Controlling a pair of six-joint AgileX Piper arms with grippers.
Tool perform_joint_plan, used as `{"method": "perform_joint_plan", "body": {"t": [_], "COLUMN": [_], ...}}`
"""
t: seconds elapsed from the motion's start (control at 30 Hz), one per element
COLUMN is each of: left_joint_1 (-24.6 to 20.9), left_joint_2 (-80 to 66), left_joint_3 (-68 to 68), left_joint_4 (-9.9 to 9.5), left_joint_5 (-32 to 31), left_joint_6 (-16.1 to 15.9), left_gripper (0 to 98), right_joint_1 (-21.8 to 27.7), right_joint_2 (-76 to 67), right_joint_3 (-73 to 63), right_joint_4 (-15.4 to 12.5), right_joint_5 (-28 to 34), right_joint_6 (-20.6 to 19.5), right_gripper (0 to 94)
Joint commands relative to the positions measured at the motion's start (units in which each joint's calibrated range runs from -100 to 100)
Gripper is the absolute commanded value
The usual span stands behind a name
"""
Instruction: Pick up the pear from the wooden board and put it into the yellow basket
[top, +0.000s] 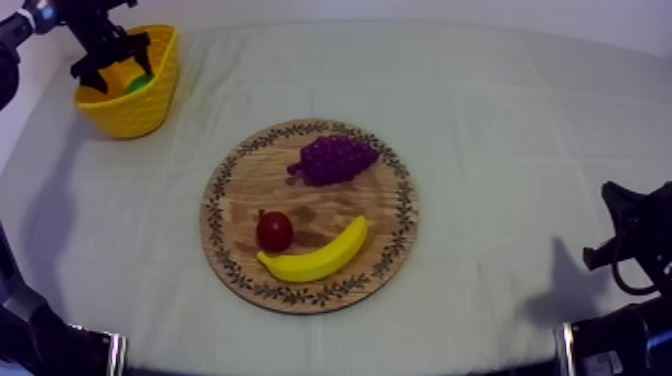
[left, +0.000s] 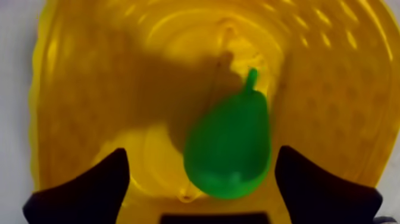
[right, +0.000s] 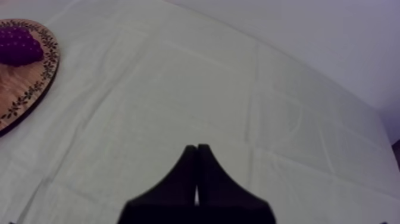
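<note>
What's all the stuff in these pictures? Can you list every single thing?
pear: one, green, lying inside the basket
yellow basket: one, yellow, far left of the table
wooden board: one, brown with a patterned rim, middle of the table
grapes: one bunch, purple, on the board's far side
small red fruit: one, red, on the board beside the banana
banana: one, yellow, on the board's near edge
cloth: one, grey-white, covering the table
left gripper: one, black, open over the basket
right gripper: one, black, shut, above bare cloth
</note>
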Motion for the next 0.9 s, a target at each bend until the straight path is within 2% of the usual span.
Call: {"method": "perform_joint_plan", "body": {"t": [0.0,0.3,0.53,0.87], "left_joint_1": [-0.04,0.04,0.39,0.82], "left_joint_2": [-0.50,-6.20,-12.48,-22.30], "left_joint_3": [0.32,3.39,6.16,12.33], "left_joint_4": [0.01,0.19,0.83,0.69], "left_joint_5": [-0.02,0.42,1.60,2.57], "left_joint_6": [-0.02,-0.39,-1.04,-1.65], "left_gripper": [95.1,95.2,91.1,84.4], "right_joint_1": [-0.02,-0.02,-0.02,-0.02], "right_joint_2": [-0.03,-0.03,-0.03,-0.03], "right_joint_3": [-0.02,-0.02,-0.02,-0.02], "right_joint_4": [-0.01,-0.01,-0.01,-0.01], "right_joint_5": [0.02,0.02,0.02,0.02], "right_joint_6": [-0.02,0.01,0.03,0.02], "right_gripper": [0.4,0.4,0.4,0.4]}}
